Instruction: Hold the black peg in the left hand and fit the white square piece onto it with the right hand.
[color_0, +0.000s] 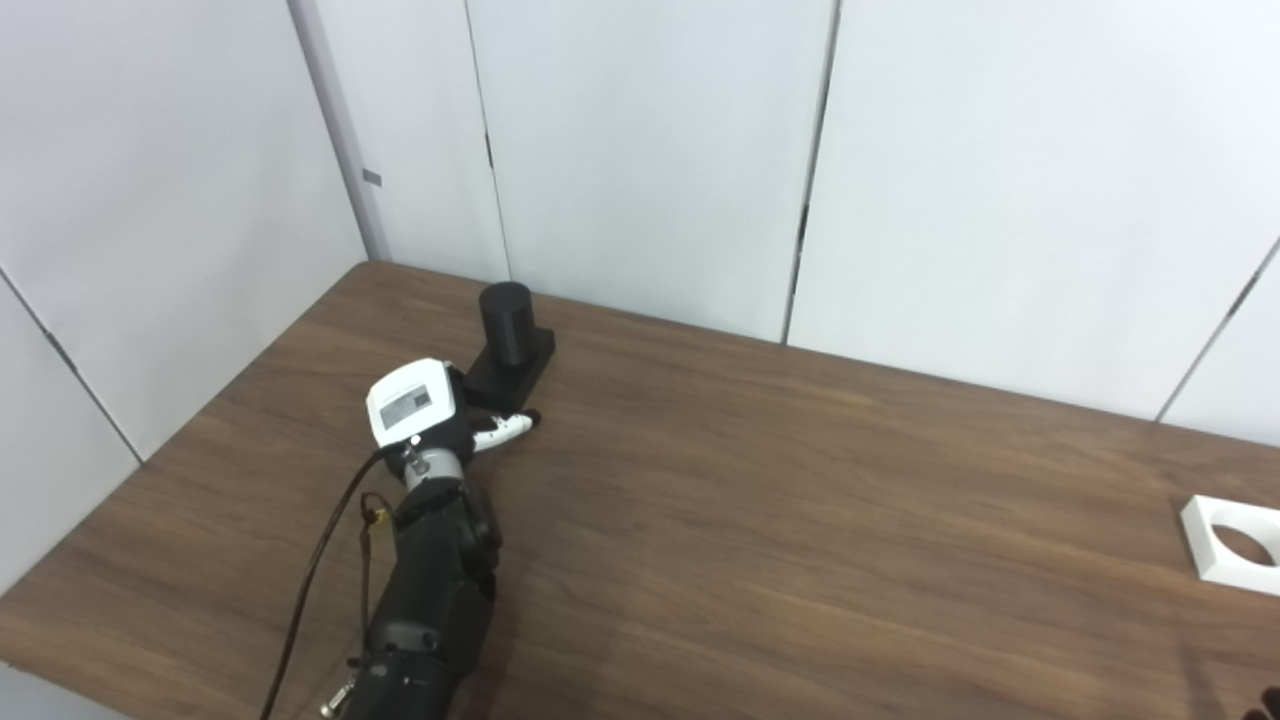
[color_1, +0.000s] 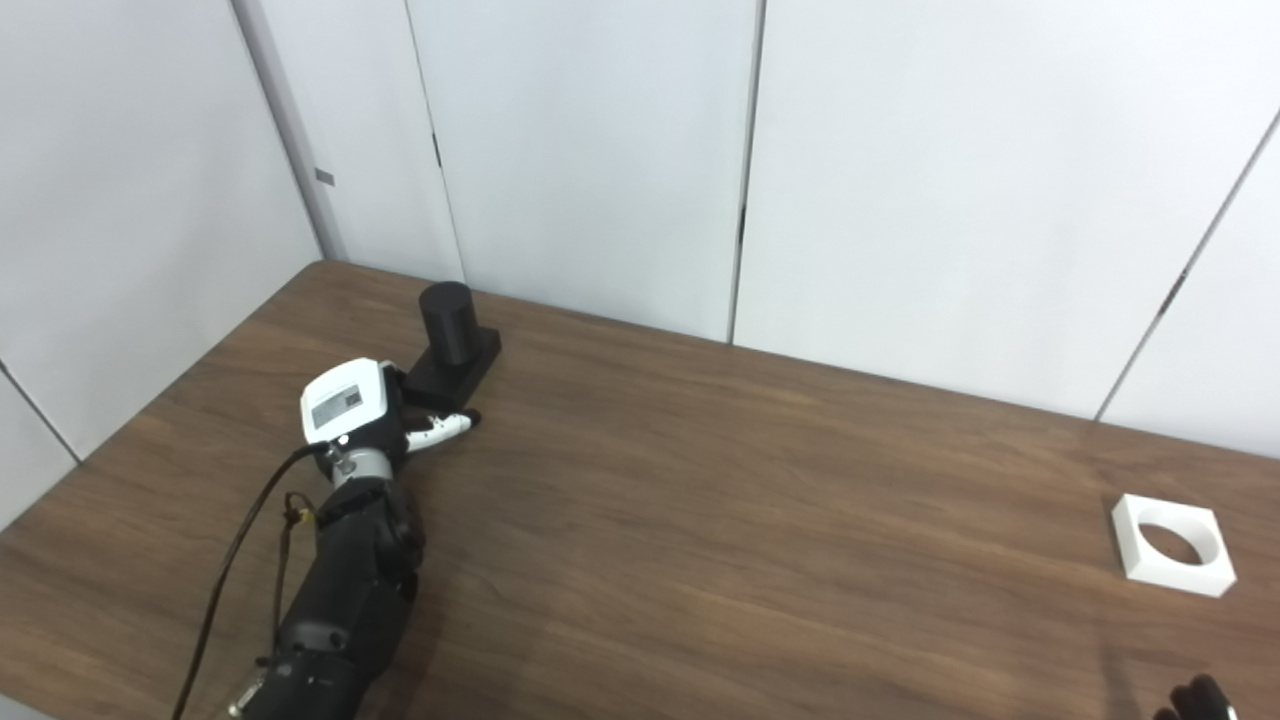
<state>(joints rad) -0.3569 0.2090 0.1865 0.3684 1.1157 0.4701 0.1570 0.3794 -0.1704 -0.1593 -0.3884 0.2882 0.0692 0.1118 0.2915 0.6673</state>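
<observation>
Peg (color_0: 507, 330) far left of square piece (color_1: 1172, 545)

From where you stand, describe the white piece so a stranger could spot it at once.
Start at the brown table and go to its far right edge, well away from the black peg and the left hand. The white piece lies flat there alone: a square block with a round hole through it.
</observation>
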